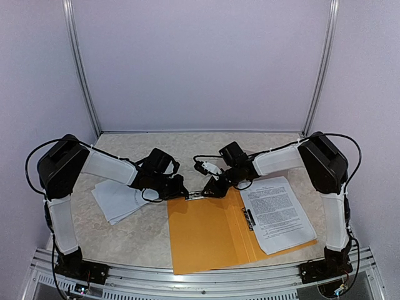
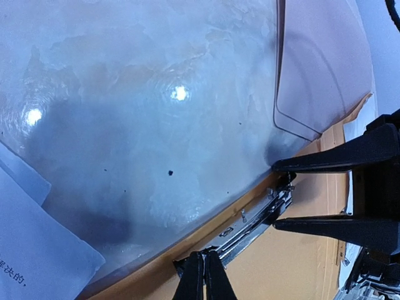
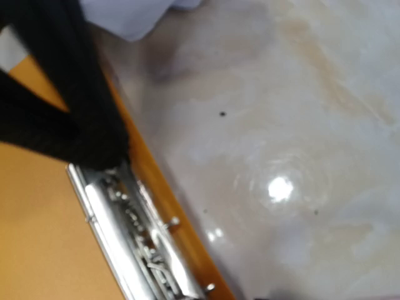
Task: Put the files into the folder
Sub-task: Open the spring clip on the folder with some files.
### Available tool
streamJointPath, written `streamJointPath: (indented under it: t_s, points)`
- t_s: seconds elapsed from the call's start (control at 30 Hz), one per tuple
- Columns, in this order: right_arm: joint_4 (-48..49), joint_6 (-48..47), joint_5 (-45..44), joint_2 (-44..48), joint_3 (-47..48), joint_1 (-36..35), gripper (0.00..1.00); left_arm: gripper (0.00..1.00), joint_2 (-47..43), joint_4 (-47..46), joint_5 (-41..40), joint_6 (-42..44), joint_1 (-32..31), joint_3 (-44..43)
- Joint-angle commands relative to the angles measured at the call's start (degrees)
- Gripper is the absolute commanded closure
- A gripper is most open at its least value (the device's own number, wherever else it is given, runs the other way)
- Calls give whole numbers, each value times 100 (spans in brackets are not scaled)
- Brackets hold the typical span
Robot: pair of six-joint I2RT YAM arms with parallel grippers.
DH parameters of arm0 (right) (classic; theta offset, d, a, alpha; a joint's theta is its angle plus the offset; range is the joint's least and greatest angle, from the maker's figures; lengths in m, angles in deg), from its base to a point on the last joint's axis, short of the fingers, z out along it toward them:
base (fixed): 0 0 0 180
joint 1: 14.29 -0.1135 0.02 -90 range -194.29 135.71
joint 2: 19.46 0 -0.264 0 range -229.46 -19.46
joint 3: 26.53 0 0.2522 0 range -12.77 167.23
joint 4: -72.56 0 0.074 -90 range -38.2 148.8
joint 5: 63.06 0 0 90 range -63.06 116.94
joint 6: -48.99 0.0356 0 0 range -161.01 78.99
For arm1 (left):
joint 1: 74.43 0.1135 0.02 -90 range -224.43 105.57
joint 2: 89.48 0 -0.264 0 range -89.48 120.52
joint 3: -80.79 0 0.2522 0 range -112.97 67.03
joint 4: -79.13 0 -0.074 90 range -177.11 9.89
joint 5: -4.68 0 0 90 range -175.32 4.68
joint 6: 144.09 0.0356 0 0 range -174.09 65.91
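Note:
An orange folder point(image 1: 206, 234) lies open at the table's near middle, with a metal clip bar point(image 1: 197, 195) along its far edge. One printed file point(image 1: 278, 212) rests on the folder's right half; more white files point(image 1: 119, 200) lie loose at the left. My left gripper point(image 1: 183, 192) is shut, its tips point(image 2: 204, 275) touching the clip bar's point(image 2: 256, 219) near end. My right gripper point(image 1: 212, 187) stands open, its black fingers point(image 2: 337, 164) straddling the bar's other end without gripping it. In the right wrist view the bar point(image 3: 131, 231) and the left fingers point(image 3: 69, 106) show.
A second metal clip point(image 1: 249, 219) lies along the folder's spine beside the printed file. A clear rounded sheet point(image 2: 319, 69) lies on the marbled table point(image 1: 187, 150) beyond the folder. Walls and aluminium posts point(image 1: 81, 75) close in the back.

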State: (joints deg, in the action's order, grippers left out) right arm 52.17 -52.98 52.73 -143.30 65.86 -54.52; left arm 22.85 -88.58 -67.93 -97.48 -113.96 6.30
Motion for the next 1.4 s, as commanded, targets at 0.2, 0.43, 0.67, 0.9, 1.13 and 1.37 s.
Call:
streamJointPath:
  t_s: [0.2, 0.43, 0.67, 0.9, 1.13, 1.37]
  points:
    - [-384, 770, -1632, -858, -75, 31, 100, 100, 254, 1470, 1222, 68, -836, 440]
    - [-308, 510, -1322, -613, -295, 33, 100, 100, 166, 1592, 912, 211, -653, 350]
    - [-168, 70, -759, -28, -436, 33, 76, 100, 136, 1990, 695, 892, -228, -7]
    - [-92, -271, -381, 396, -413, 33, 45, 100, 237, 2508, 711, 2085, -31, -606]
    - [102, -325, -203, 613, -497, 85, 33, 100, 368, 2705, 759, 2353, 139, -869]
    - [398, -428, 555, 801, -695, 101, 27, 100, 392, 2628, 764, 2491, 349, -1020]
